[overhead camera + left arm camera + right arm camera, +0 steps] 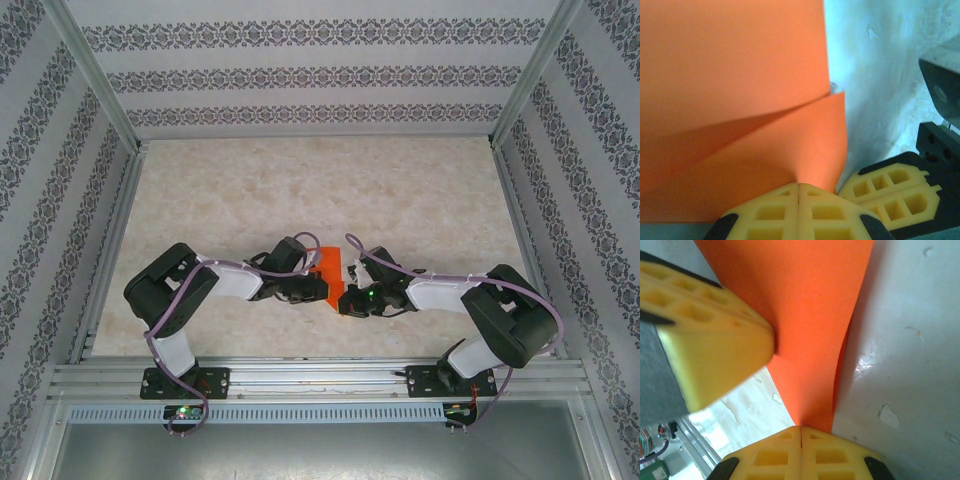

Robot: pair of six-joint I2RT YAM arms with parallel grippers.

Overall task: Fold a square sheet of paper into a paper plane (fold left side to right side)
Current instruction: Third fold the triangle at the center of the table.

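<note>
- Spreading wide beneath the rig, the pale marbled table [300, 190] sits fenced by patterned walls [300, 75].
- Both arms bend inward and meet over the table's near middle.
- Between them the square sheet of paper [325, 280] is raised and curved, one layer lapping another along a slanting edge. Folding looks early, with no dart shape yet.
- The left gripper [799, 187] is clamped on the sheet's edge, and the right gripper [801, 430] pinches it too.
- Crowding looks the main hazard: the right's yellow fingers [890, 192] sit just beside the left's.
</note>
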